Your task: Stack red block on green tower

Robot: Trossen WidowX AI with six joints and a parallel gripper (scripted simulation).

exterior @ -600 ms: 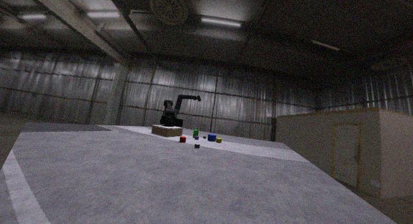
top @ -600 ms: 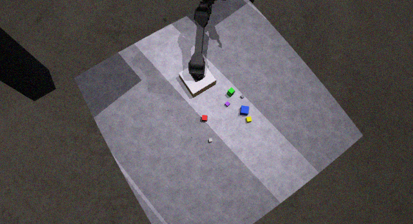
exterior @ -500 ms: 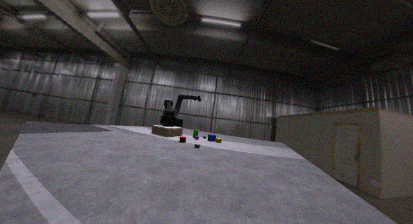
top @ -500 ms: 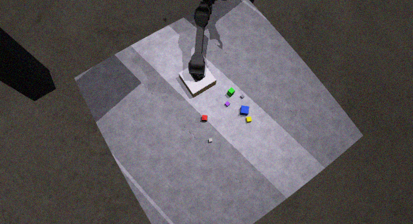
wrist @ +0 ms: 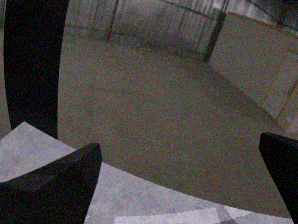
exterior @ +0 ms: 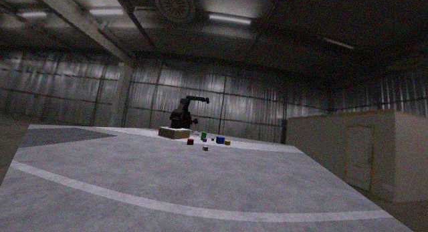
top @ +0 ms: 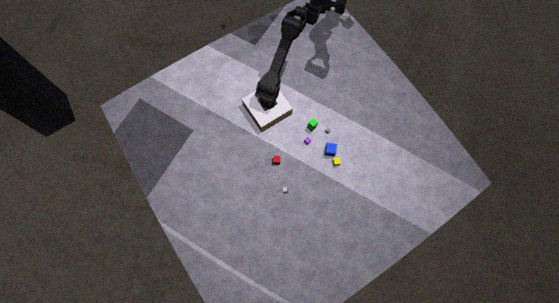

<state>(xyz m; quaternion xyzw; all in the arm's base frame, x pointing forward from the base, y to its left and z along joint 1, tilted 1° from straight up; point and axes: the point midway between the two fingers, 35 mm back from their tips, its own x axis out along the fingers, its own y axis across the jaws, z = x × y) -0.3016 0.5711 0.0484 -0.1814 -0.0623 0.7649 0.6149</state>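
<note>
Top view: black two-fingered pincer (top: 267, 104) (exterior: 208, 100) (wrist: 184, 147) released; small red cubic block (top: 277, 160) (exterior: 190, 142) on grey worktop (top: 236, 216) (exterior: 167, 172) (wrist: 135, 195).

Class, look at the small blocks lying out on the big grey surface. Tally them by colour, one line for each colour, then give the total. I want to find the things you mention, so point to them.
Red block (top: 277, 160) (exterior: 190, 142): 1
Green tower (top: 313, 123) (exterior: 203, 136), counted as one: 1
Blue block (top: 331, 148) (exterior: 220, 140): 1
Yellow block (top: 336, 161) (exterior: 227, 142): 1
Purple block (top: 307, 141) (exterior: 204, 140): 1
Grey or whitish blocks (top: 285, 189) (exterior: 205, 148): 2
Total: 7

red block (top: 277, 160) sits apart from green tower (top: 313, 123)
</note>
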